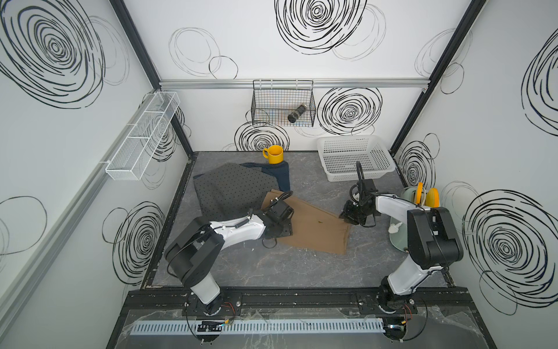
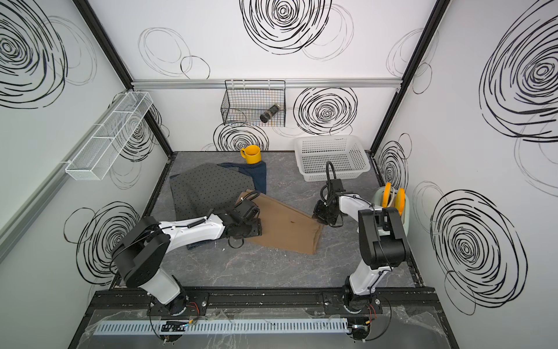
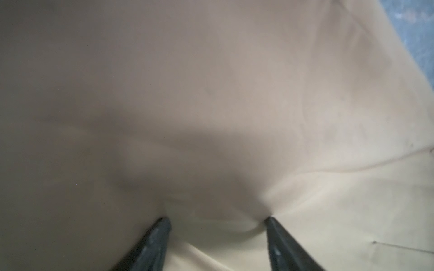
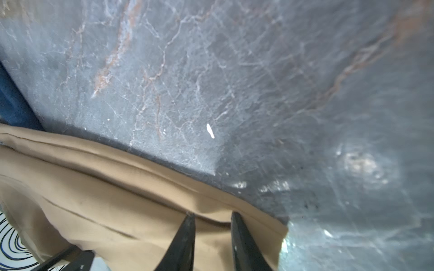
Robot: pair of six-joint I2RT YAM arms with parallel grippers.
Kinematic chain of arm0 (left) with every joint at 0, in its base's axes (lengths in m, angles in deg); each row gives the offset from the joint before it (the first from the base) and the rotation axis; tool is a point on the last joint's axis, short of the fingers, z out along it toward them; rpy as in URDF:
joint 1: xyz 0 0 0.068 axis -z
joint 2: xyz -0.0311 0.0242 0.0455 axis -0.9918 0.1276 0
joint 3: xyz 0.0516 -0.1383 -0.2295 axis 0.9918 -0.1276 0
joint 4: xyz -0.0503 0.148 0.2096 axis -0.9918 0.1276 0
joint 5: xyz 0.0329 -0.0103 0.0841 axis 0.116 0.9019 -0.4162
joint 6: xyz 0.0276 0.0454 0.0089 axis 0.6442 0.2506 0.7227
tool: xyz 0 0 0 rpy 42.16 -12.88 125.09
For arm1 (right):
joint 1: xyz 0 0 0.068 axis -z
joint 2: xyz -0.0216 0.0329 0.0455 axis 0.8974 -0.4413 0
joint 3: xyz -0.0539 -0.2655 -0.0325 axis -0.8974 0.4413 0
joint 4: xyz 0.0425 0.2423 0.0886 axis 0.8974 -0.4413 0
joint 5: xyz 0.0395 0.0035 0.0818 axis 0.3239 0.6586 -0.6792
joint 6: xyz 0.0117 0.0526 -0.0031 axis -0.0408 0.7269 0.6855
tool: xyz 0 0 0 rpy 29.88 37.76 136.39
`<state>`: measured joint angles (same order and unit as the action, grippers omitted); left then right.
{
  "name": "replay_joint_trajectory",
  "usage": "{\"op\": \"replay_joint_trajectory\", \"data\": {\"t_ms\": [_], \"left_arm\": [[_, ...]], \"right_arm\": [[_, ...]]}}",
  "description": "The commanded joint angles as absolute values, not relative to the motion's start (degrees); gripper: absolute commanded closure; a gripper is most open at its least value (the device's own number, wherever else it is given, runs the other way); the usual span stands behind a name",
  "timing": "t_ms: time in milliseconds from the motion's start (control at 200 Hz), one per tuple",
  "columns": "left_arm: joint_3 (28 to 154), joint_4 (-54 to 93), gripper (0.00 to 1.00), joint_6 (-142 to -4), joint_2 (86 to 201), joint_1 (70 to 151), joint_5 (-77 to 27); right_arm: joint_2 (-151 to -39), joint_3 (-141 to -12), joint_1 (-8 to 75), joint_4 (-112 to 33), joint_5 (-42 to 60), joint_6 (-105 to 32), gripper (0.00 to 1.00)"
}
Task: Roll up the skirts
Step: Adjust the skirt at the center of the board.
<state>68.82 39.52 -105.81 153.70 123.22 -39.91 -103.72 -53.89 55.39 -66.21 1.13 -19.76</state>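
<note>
Tan skirt (image 1: pixel 314 229): plain khaki-brown, with one small dark speck mid-cloth.
Grey skirt (image 1: pixel 232 190): charcoal, with a regular grid of small black dots.
Denim skirt (image 1: pixel 282 178): dark navy blue, plain where it shows.
Table (image 1: pixel 287 266): dark grey marble look with pale veins; the right wrist view shows some rusty-brown streaks.
Mug (image 1: pixel 274 154): solid yellow.
Laundry basket (image 1: pixel 353 157): white, perforated lattice.
Wire basket (image 1: pixel 282 102): black grid.
Mesh shelf (image 1: pixel 142 136): white.
Walls (image 1: pixel 241 45): white with black scribbled spirals.
Arms (image 1: pixel 238 231): white shells, black joints.
</note>
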Motion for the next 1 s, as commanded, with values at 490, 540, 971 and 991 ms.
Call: {"op": "replay_joint_trajectory", "data": {"t_ms": [490,540,971,991], "left_arm": [[94.8,51.2,0.34,-93.4,162.0,121.2,-39.7],[97.5,51.2,0.42,-91.7,165.3,119.9,-40.0],[105.9,49.2,0.59,-90.0,181.0,112.5,-42.5],[106.5,49.3,0.57,-89.9,181.3,112.4,-42.7]], "right_arm": [[-85.8,-49.7,39.8,-73.8,10.3,-20.5,0.61],[-85.9,-48.6,39.2,-74.6,6.9,-21.2,0.62],[-84.5,-36.2,46.2,-69.3,-3.9,-23.0,0.59],[-84.7,-35.8,46.6,-68.7,-4.2,-22.7,0.58]]}}
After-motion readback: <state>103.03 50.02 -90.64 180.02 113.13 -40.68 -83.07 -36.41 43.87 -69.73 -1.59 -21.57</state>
